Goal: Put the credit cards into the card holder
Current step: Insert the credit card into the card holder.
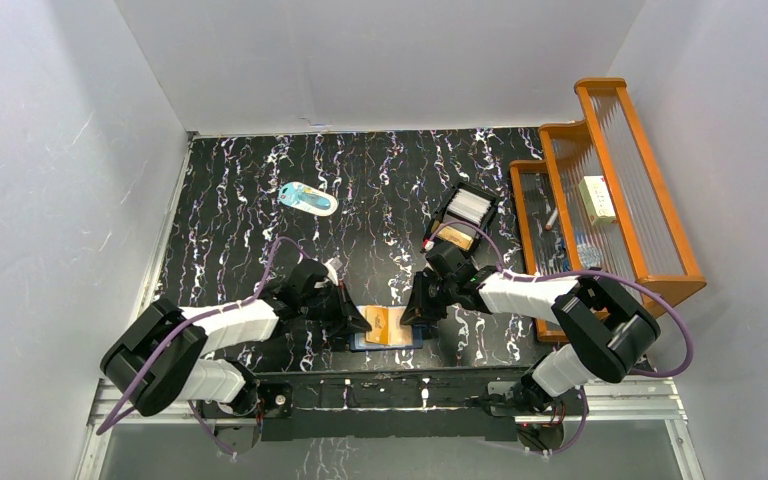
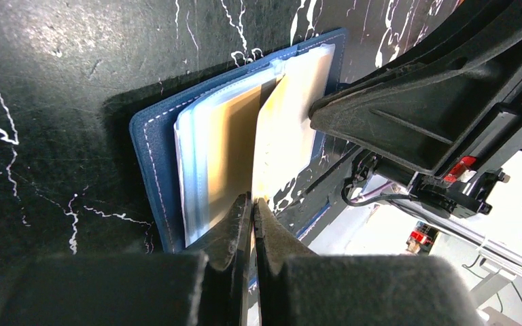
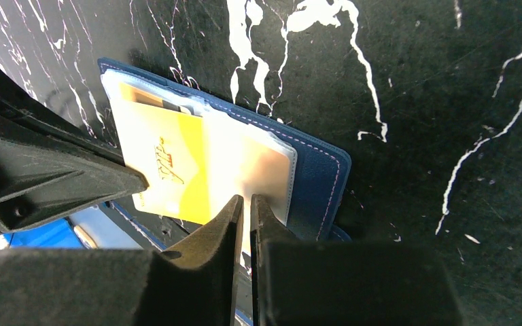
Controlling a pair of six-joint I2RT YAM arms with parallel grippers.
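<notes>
Left fingers (image 2: 228, 234) pinch the tan card (image 2: 285, 129) over the open holder (image 2: 151, 163), while right fingers (image 3: 211, 231) sit closed at its edge.

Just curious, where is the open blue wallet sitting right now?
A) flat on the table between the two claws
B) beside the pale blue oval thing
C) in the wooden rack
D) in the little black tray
A: the top view shows the wallet lying open on the table near its front edge, with the left gripper and the right gripper on either side of it.
</notes>
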